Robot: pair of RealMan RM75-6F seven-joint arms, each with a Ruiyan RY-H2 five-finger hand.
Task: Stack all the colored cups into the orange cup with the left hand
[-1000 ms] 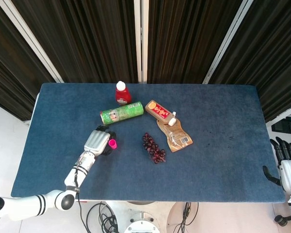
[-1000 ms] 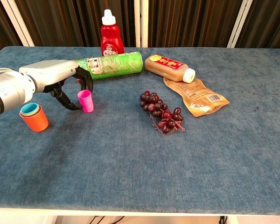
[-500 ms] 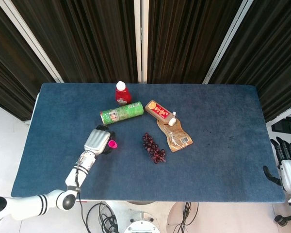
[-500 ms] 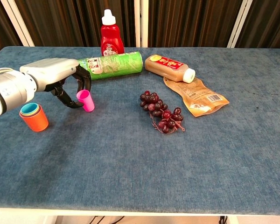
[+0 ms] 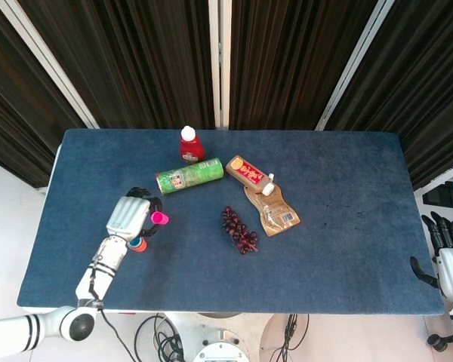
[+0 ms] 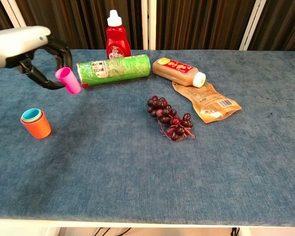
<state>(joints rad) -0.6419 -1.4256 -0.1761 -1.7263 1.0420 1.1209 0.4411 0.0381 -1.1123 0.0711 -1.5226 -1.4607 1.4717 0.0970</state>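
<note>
Pink cup (image 6: 69, 80) in left hand (image 6: 27, 44), one orange cup (image 6: 37, 126) stack

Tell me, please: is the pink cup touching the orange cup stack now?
Apart. In the chest view the left hand holds the pink cup tilted in the air, with bare table between it and the orange cup below.

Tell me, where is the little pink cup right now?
The pink cup is off the table, pinched in the left robot hand, above and right of the orange cup, near the green can.

Blue table (image 6: 137, 172): grapes (image 6: 170, 119), pouch (image 6: 206, 102), bottles, prob. cups.
</note>
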